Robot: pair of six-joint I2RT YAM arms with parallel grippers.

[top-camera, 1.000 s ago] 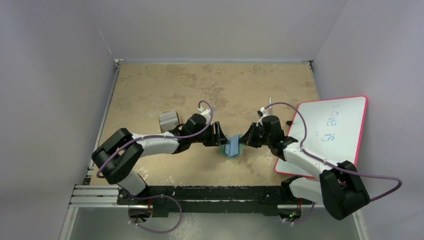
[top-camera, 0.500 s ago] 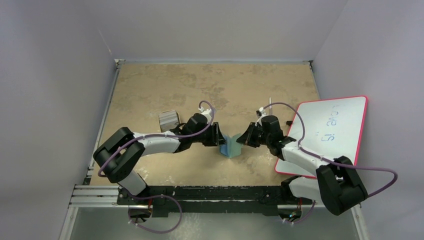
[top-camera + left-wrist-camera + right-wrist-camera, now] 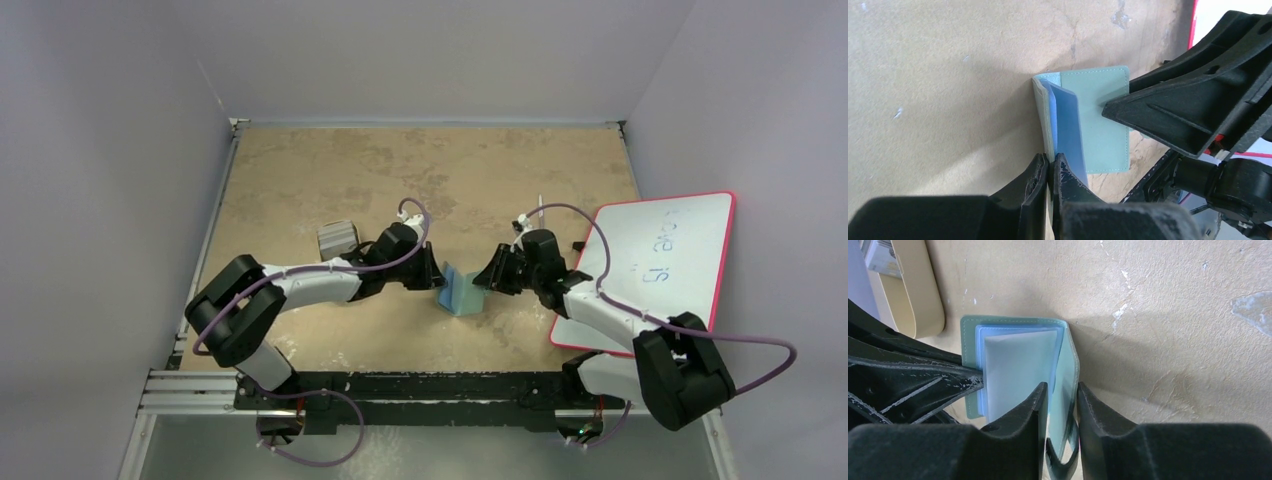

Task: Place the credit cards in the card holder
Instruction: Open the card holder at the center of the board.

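The card holder [image 3: 460, 291] stands open on its edge mid-table, teal-grey outside with blue clear pockets. In the left wrist view my left gripper [image 3: 1051, 169] is shut on the near corner of one cover of the card holder [image 3: 1100, 120]. In the right wrist view my right gripper [image 3: 1060, 390] is open, its fingers apart on either side of the other cover of the card holder [image 3: 1068, 365], which stands loose between them. A pale credit card [image 3: 1020, 367] sits in a clear pocket. More credit cards [image 3: 337, 238] lie in the tan tray behind the left arm.
The tan tray [image 3: 913, 290] lies just behind the left gripper's wrist. A pink-edged whiteboard [image 3: 660, 265] lies at the right edge, partly under the right arm. Walls close in on the left, back and right.
My left gripper has closed onto the card holder's cover. My right gripper's fingers have spread apart from their grip on the other cover. The card holder has shifted slightly left.
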